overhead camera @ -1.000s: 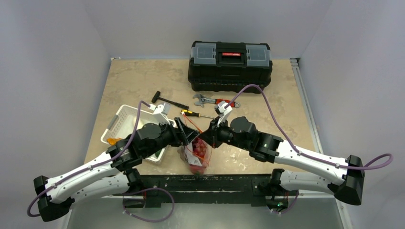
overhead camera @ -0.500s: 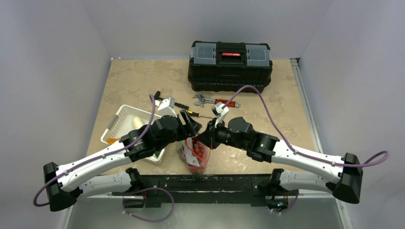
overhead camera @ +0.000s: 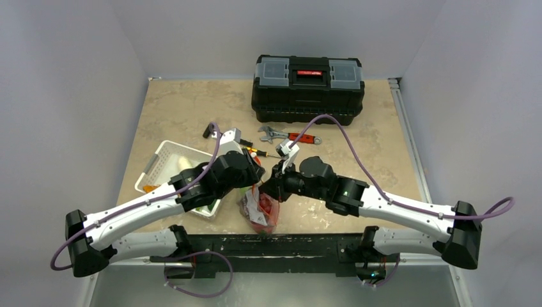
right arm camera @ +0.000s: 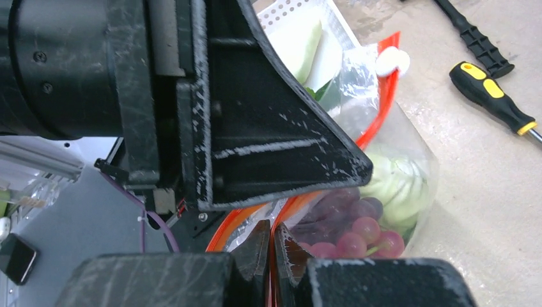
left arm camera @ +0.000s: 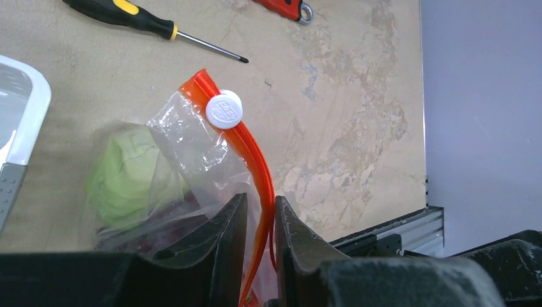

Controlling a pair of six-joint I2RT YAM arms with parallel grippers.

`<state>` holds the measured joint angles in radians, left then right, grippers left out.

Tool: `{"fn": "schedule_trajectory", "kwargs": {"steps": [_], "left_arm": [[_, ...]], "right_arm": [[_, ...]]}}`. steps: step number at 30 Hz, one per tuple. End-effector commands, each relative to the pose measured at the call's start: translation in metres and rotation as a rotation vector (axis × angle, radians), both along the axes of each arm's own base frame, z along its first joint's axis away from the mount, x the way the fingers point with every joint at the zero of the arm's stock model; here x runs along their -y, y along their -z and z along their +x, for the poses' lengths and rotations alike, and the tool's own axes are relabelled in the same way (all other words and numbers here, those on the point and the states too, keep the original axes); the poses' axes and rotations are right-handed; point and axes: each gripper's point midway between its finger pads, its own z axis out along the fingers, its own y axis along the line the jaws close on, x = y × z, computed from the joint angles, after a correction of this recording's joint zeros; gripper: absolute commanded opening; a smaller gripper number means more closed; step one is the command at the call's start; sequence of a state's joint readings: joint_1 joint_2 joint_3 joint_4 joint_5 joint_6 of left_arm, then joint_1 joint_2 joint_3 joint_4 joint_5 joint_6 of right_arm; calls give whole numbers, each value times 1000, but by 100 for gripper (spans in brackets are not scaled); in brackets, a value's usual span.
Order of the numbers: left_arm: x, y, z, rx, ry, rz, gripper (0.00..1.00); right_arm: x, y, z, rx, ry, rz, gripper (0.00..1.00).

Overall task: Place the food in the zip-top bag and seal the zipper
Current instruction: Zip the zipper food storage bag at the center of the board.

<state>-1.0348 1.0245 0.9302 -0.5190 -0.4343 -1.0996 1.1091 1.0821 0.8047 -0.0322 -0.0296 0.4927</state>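
The zip-top bag [overhead camera: 259, 210] lies at the near middle of the table, and through it show purple grapes [right arm camera: 358, 225] and the pale-green cabbage [right arm camera: 397, 182]. The cabbage also shows in the left wrist view [left arm camera: 128, 179]. My left gripper [left arm camera: 261, 211] stands closed around the red-orange zipper [left arm camera: 255, 153], below its white round slider [left arm camera: 224, 109]. The strip touches one finger and bag film fills the small gap. My right gripper [right arm camera: 273, 240] is shut tight on the zipper's [right arm camera: 383, 89] near end. Both grippers [overhead camera: 252, 176] [overhead camera: 270, 188] meet over the bag.
A white basket [overhead camera: 160, 167] with leftover pieces stands left of the bag. A yellow-black screwdriver [left arm camera: 128, 9], a hammer [right arm camera: 476, 38] and a red-handled wrench [overhead camera: 291, 135] lie just beyond. A black toolbox [overhead camera: 308, 86] stands at the back.
My left arm has swung away from the near edge, and its gripper has moved up along the zipper. My right gripper shifted slightly left. The bag stayed in place.
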Motion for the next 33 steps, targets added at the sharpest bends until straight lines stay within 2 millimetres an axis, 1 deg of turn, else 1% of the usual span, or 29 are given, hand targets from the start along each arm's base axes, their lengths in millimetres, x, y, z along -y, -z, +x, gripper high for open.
{"fn": "schedule_trajectory", "kwargs": {"steps": [1, 2, 4, 5, 6, 7, 8, 11, 13, 17, 20, 22, 23, 25, 27, 29, 31, 33], "left_arm": [[11, -18, 4, 52, 59, 22, 13], [10, -18, 5, 52, 61, 40, 1], [7, -20, 5, 75, 85, 72, 0], [8, -23, 5, 94, 110, 83, 0], [9, -26, 4, 112, 135, 93, 0], [10, -30, 5, 134, 161, 100, 0], [12, -34, 3, 153, 198, 102, 0], [12, -43, 3, 209, 281, 132, 0], [12, -50, 3, 233, 349, 147, 0], [6, -59, 2, 265, 460, 194, 0], [-3, -58, 2, 273, 542, 245, 0], [-2, -54, -1, 270, 639, 293, 0], [-1, -58, -3, 276, 683, 313, 0], [4, -57, -11, 266, 800, 345, 0], [7, -55, -24, 261, 932, 363, 0], [10, -52, -30, 282, 1019, 376, 0], [8, -48, -29, 322, 1070, 419, 0], [5, -41, -27, 348, 1107, 460, 0]], "right_arm": [[-17, -41, -4, 75, -73, 83, 4], [-18, -42, -4, 79, -75, 83, 8], [-16, -44, -3, 91, -75, 78, 16], [-15, -46, -2, 102, -68, 79, 23], [-9, -42, 1, 106, -46, 57, 29], [-5, -40, 4, 113, -24, 45, 41], [0, -37, 5, 118, -9, 33, 50], [12, -36, 9, 139, 31, 1, 69], [23, -34, 16, 156, 78, -41, 78], [43, -43, 29, 186, 180, -83, 82], [56, -52, 31, 202, 229, -75, 85], [64, -57, 31, 216, 241, -68, 87], [68, -59, 31, 223, 249, -71, 88], [75, -60, 36, 245, 285, -83, 89], [79, -54, 43, 263, 318, -116, 91], [78, -44, 49, 282, 324, -159, 91], [72, -31, 57, 297, 320, -184, 90], [66, -20, 64, 295, 287, -172, 84]]}}
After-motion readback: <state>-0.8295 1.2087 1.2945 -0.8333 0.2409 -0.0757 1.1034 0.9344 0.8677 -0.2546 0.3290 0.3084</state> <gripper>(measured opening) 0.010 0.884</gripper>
